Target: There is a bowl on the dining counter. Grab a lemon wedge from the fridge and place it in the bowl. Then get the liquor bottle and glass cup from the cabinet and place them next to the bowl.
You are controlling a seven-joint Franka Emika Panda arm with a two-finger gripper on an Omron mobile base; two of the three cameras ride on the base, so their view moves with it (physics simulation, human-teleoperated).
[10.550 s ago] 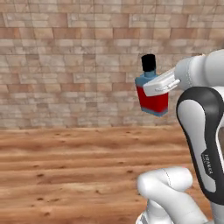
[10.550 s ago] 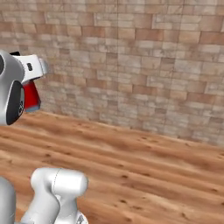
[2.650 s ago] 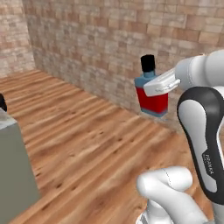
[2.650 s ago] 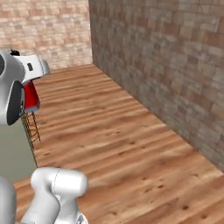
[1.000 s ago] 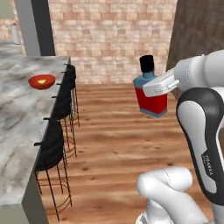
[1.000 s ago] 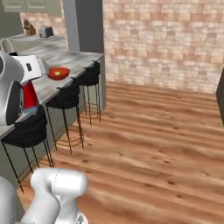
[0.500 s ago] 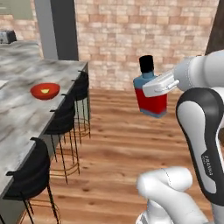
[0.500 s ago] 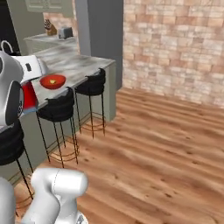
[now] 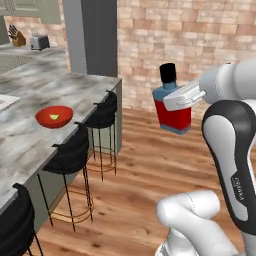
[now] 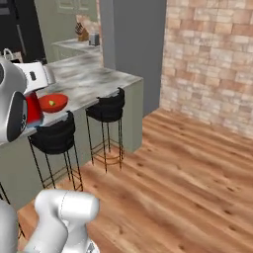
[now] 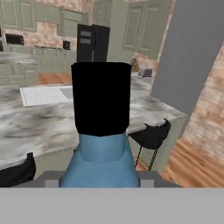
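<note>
My gripper (image 9: pixel 176 100) is shut on the liquor bottle (image 9: pixel 171 105), a red bottle with blue shoulders and a black cap, held upright in the air to the right of the dining counter (image 9: pixel 30 142). In the hand view the liquor bottle's (image 11: pixel 101 131) cap and shoulders stand close up. A red bowl (image 9: pixel 54 116) sits on the marble top near its stool-side edge, with the lemon wedge (image 9: pixel 54 117) inside it. From the right base view the bowl (image 10: pixel 53 102) lies just right of the bottle's red body (image 10: pixel 33 109). The black fridge (image 11: pixel 92 41) stands far behind. The glass cup is out of view.
Black stools (image 9: pixel 75 152) line the counter's near side. A grey pillar (image 9: pixel 92 37) rises at the counter's end, with a brick wall (image 9: pixel 200 35) behind and wooden floor (image 10: pixel 188 168) to the right. A knife block (image 9: pixel 15 36) and toaster (image 9: pixel 39 42) sit on the back counter.
The whole picture has shifted as the base moves: the counter, bowl and stools now sit more to the right and the back of the kitchen shows. The bottle stays gripped in the same pose.
</note>
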